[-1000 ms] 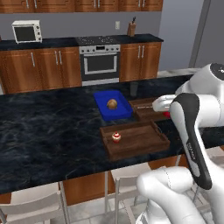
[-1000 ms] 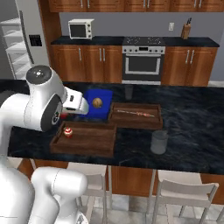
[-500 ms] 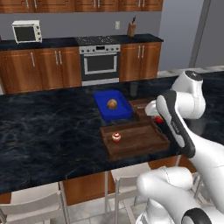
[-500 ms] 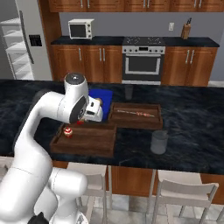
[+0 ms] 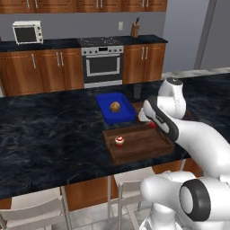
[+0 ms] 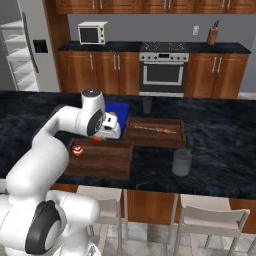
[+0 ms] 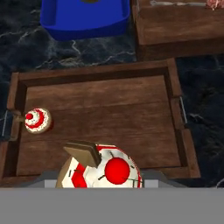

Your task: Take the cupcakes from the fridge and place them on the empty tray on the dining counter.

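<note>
One cupcake (image 7: pixel 37 120) with a red-and-white top stands at the left end of the dark-brown wooden tray (image 7: pixel 109 103) on the black dining counter (image 5: pixel 45 130). The base views show the same cupcake (image 5: pixel 119 141) (image 6: pixel 77 150). My gripper (image 7: pixel 103 165) is shut on the second cupcake (image 7: pixel 117 169) and holds it just above the tray's near edge. A brown wafer-like piece sticks out of its top. From the base, the gripper (image 5: pixel 152 124) (image 6: pixel 98 140) hangs over the tray (image 5: pixel 143 146) (image 6: pixel 105 159). The fridge (image 6: pixel 22 50) stands at the far left with its white shelves showing.
A bright blue tray (image 5: pixel 117 114) with a round brown bun (image 5: pixel 115 106) sits just behind the wooden tray. A second wooden tray (image 6: pixel 155 134) holding a thin item lies to the right. A grey cup (image 6: pixel 181 162) stands near the counter's front edge. Stools stand below.
The arm has swung from beside the tray and lowered over it, carrying the held cupcake toward the tray. The cupcake on the tray has not moved.
</note>
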